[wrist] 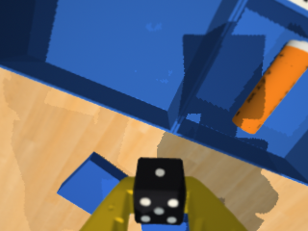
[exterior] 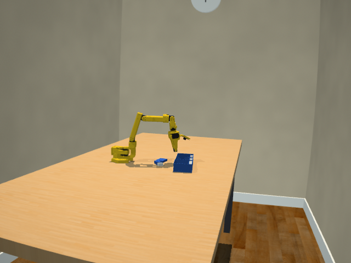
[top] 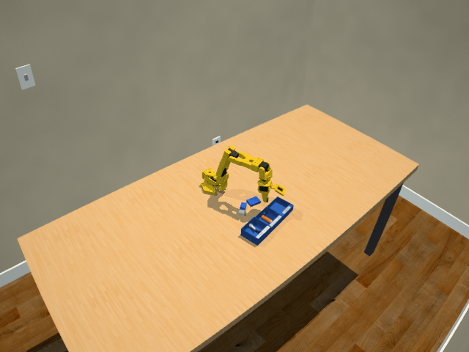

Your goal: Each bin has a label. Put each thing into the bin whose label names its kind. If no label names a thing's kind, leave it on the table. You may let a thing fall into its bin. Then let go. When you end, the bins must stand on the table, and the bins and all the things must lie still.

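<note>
My gripper (wrist: 159,214) is shut on a black die (wrist: 159,196) with white pips and holds it in the air, just short of the near wall of the blue three-compartment bin (top: 269,217). In the top and exterior views the gripper (top: 265,197) (exterior: 175,149) hangs beside the bin's end compartment (top: 279,207), which is empty in the wrist view (wrist: 115,53). The middle compartment holds an orange cylinder (wrist: 271,87) (top: 266,218). The far end compartment holds a grey metal piece (top: 253,227). A flat blue block (top: 253,201) lies on the table below the gripper, also showing in the wrist view (wrist: 89,185). A blue and grey block (top: 242,208) lies further left.
The bin (exterior: 183,163) carries white labels on its outer wall. The arm's yellow base (top: 212,180) stands on the table behind the blocks. The table edge runs to the right of the bin.
</note>
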Available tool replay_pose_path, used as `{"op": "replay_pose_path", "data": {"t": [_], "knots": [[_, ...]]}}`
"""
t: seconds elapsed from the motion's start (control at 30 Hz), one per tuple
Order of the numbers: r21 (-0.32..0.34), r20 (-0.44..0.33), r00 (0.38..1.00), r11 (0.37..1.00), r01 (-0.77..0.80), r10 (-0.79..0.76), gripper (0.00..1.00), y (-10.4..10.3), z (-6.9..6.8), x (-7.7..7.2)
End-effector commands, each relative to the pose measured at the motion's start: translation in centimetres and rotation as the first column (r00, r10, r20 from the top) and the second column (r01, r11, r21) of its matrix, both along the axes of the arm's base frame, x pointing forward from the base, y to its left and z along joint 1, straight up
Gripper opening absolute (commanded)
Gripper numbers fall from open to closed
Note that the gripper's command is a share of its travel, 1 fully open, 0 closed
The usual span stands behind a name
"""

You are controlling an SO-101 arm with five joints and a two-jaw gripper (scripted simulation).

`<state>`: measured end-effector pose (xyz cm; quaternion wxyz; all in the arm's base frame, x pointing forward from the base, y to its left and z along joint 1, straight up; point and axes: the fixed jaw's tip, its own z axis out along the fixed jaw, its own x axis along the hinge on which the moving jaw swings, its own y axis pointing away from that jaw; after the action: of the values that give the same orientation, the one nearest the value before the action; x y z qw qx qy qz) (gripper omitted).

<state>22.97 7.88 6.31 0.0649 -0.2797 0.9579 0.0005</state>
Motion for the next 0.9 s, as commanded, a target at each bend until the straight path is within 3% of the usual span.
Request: {"op": "replay_pose_path", "data": {"t": [0.0, 0.87], "knots": [[0.020, 0.052, 0.999, 1.000, 0.001, -0.002, 0.00, 0.5, 0.9, 0.6], [0.106, 0.101, 0.980, 0.981, 0.160, -0.171, 0.00, 4.2, 1.0, 3.9]]}}
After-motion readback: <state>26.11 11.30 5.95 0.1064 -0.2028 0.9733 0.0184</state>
